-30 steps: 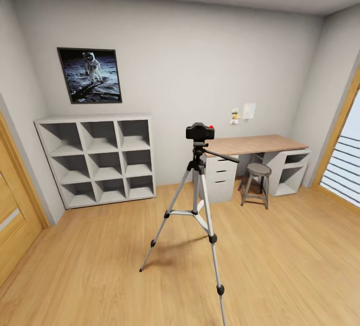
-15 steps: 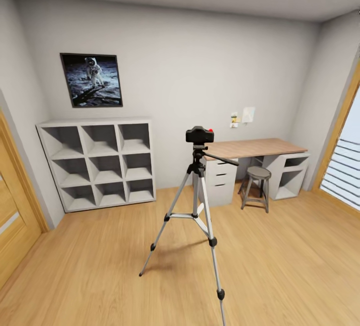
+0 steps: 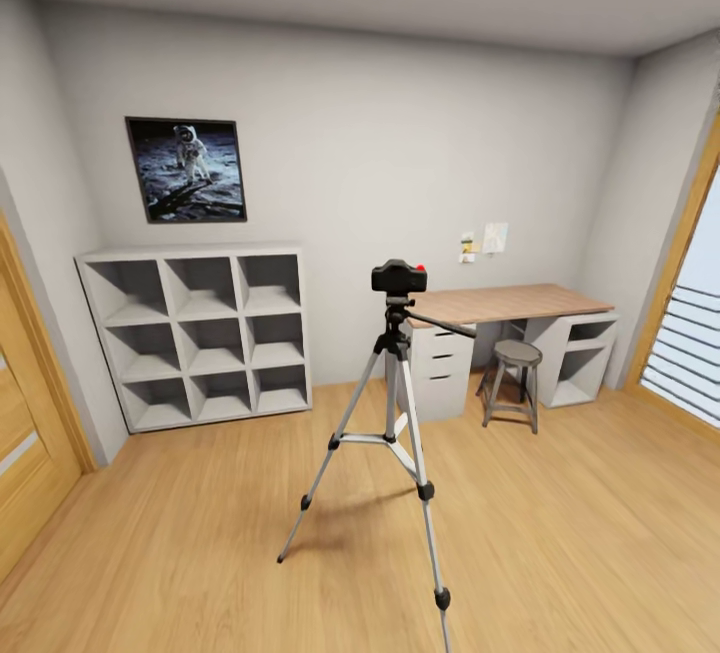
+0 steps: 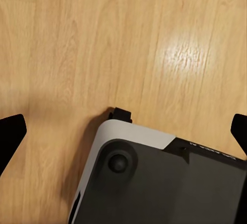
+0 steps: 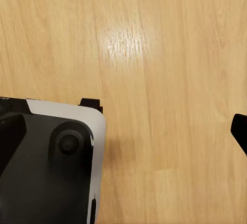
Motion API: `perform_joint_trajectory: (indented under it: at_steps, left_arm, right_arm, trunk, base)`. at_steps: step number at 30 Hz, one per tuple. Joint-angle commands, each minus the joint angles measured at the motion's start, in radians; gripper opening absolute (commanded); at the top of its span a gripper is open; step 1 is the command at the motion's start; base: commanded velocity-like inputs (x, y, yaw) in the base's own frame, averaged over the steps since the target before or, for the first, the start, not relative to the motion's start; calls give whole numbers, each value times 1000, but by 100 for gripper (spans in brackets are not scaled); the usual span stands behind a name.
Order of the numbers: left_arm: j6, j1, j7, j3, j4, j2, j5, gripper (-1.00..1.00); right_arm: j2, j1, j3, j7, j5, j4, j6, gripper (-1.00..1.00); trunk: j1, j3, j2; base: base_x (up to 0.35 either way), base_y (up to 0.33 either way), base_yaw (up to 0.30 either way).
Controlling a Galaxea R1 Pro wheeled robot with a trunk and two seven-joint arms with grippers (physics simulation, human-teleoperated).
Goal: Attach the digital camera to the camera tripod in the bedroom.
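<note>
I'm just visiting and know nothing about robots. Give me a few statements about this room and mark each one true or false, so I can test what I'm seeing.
1. The digital camera sits on top of the camera tripod. True.
2. The tripod stands on the desk. False: its feet rest on the wood floor, in front of the desk.
3. A round stool stands at the desk. True.
4. The astronaut picture hangs above the desk. False: it hangs above the white cube shelving, to the left of the desk.
5. The shelving is packed with books. False: its compartments look empty.
</note>
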Motion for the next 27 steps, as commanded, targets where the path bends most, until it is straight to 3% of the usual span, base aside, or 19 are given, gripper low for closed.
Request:
perform_joint_trajectory:
  at_steps: [1,22,27]
  left_arm:
    - [3,0,3,-8,-1,0,7,100]
    - [5,0,3,-9,0,-2,8,100]
    - [5,45,2,-8,1,-3,8,100]
  right_arm:
    - [-1,-1,-8,1,4,3,-5,100]
    - [-2,-1,-10,2,1,2,-6,100]
    - [-2,-1,-11,2,1,2,-6,100]
  trunk:
    - [0,1,-1]
    - [0,24,-1]
    - [0,26,-1]
  base:
    - [0,0,0]
    - [0,0,0]
    - [0,0,0]
